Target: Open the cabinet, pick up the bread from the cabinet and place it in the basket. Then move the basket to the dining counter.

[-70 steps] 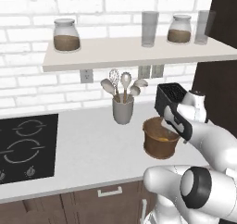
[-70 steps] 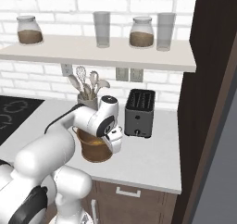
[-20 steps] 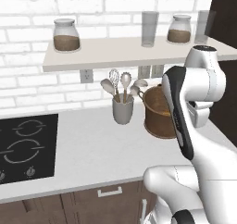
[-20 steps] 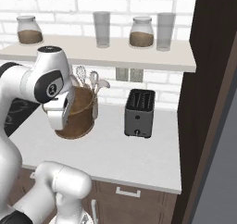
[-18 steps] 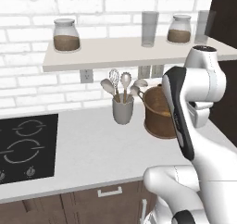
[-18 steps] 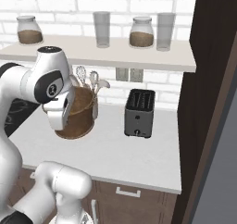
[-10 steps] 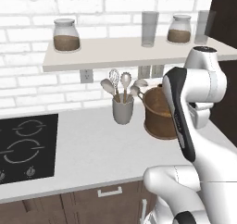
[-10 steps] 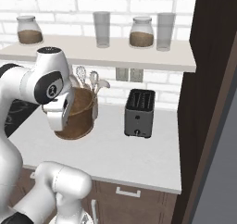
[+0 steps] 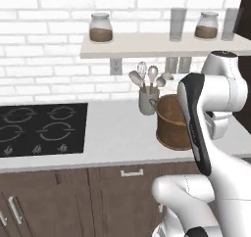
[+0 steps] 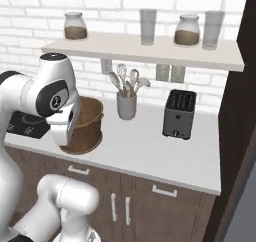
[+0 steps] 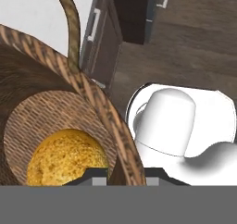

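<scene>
Lifted clear of the tabletop since seconds ago, the basket, jaws clamped on its rim, carries the bread toward the dining counter.

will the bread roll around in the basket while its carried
Probably a little: the bread is round and domed, lying loose on the basket's flat bottom. The tall woven walls should keep it in, unless the basket tilts far.

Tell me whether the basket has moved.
Yes. In the right base view, the basket has lifted, tilted and shifted left, away from the utensil cup.
</scene>
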Available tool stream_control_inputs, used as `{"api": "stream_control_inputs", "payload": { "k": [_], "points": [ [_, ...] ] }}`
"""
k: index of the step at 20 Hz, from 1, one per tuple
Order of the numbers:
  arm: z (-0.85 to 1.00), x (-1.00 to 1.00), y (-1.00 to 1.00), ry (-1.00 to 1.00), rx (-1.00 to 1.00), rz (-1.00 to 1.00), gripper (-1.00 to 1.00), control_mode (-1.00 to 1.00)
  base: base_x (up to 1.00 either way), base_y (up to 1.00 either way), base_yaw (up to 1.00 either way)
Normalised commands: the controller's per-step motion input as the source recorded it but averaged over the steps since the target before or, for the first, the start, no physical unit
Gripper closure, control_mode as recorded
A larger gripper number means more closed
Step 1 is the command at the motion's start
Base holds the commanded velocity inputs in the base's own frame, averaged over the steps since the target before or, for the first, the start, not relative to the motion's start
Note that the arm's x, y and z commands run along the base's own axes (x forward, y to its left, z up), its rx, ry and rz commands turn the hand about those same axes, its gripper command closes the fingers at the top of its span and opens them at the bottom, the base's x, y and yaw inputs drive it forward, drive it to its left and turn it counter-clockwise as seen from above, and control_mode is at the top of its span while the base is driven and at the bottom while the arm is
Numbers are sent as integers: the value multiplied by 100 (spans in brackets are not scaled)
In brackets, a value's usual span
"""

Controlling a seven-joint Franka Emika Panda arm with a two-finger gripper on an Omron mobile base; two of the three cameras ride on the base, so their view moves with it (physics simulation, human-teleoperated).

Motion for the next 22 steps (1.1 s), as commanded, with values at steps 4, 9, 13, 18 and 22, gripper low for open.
{"api": "stream_control_inputs", "payload": {
  "k": [4,9,13,18,22],
  "points": [
    [0,0,0,0,0,0,100,100,-43,94,69],
    [0,0,0,0,0,0,100,100,-39,96,75],
    [0,0,0,0,0,0,100,100,-17,63,86],
    [0,0,0,0,0,0,100,100,0,10,91],
    [0,0,0,0,0,0,100,100,0,10,96]
  ]
}}
